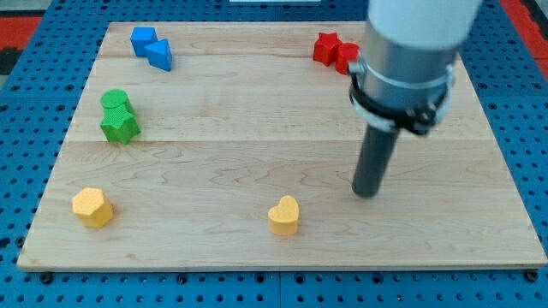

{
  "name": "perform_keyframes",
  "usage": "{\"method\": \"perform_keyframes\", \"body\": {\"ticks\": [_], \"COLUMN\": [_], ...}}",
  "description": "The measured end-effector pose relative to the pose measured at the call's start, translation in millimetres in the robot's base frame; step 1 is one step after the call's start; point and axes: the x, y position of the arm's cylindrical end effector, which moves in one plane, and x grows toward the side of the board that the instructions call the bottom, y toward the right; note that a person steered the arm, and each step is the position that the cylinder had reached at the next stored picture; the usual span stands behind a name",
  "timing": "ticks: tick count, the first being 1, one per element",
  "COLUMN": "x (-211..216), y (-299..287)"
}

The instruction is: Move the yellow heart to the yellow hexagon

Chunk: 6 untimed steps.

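No text, label, brand, number or sign can be read anywhere in the camera view. The desk (pixel 257 154) is bare pale wood with no markings, and the blue pegboard surround beyond its edges carries only rows of holes. The coloured blocks have plain faces, and the grey cylinder above the rod bears no lettering that can be made out.

Yellow heart (pixel 284 215), yellow hexagon (pixel 92 207); blue (pixel 151 47), green (pixel 119 115), red blocks (pixel 335 50).
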Motion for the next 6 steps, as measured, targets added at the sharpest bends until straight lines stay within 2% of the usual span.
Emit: {"method": "perform_keyframes", "body": {"ticks": [1, 3, 4, 5, 6], "x": [8, 24, 13, 16, 41], "y": [-62, -114, -199, -212, -206]}}
